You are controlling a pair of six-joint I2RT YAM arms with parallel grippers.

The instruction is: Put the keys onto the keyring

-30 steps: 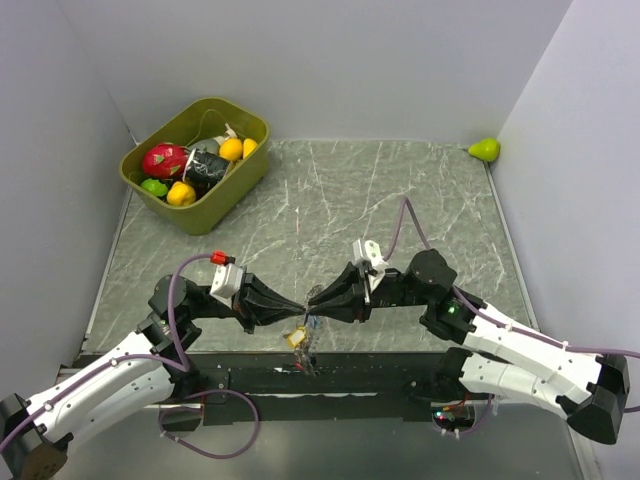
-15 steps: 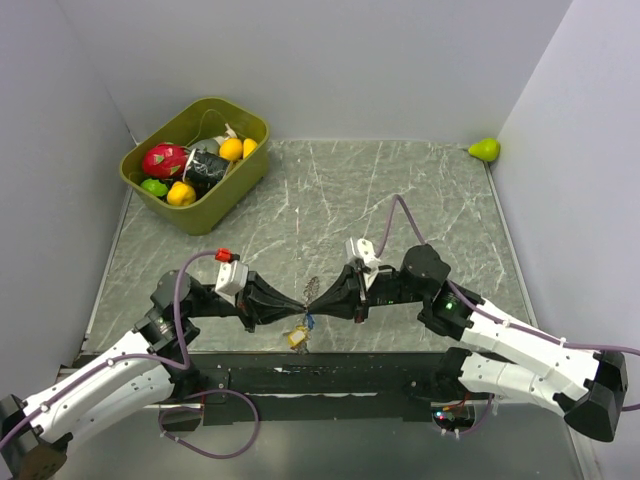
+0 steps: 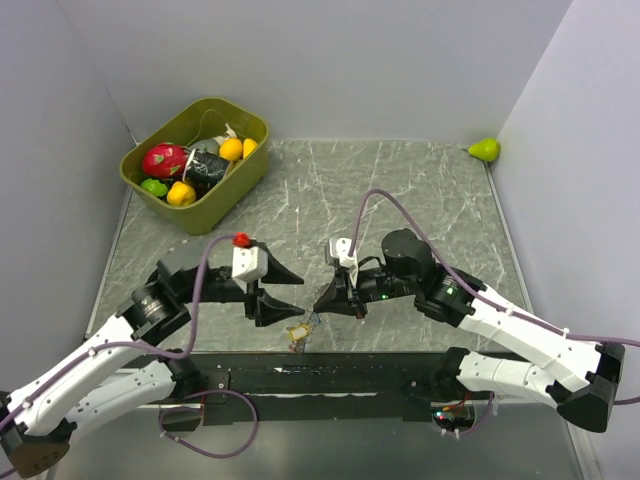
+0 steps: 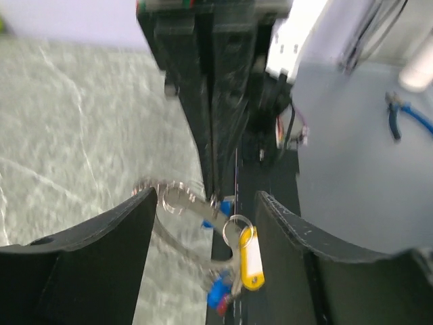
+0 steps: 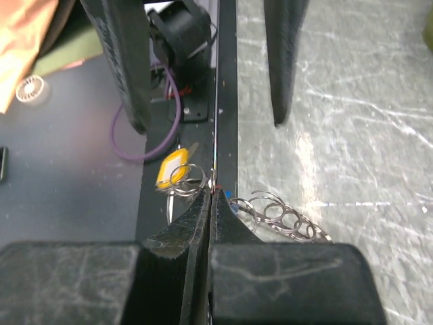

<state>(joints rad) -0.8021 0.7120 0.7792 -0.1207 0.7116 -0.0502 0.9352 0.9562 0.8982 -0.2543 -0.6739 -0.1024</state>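
The left end effector [image 3: 298, 290] is standing with its fingers spread wide and nothing between them, while the right end effector [image 3: 316, 311] is facing it with its fingers pressed tightly together, pinching the thin metal of the keyring [image 5: 279, 214] at their very tip, as far as the wrist views let one tell. The keyring is trailing from that pinch as a chain-like string of silvery coils in the air, well above the marbled tabletop [image 3: 400, 190]. The keys [image 4: 249, 261] are bunching just beside the pinch, the yellow-tagged one being the plainest and blue and red pieces showing just below it; whether each is properly threaded onto the ring is too small to tell. The step in hand looks like a handover or regrip during threading, with the right side taking the hold and the left side standing free between grasps. The next move is probably calling for the left fingers to close on a single key or on a free part of the ring, and that is asking for fine aim, since the metal is thin, the pieces are crowding together, and the bunch is hanging in the air from the right fingers, so that a loose nudge could be setting it swinging.
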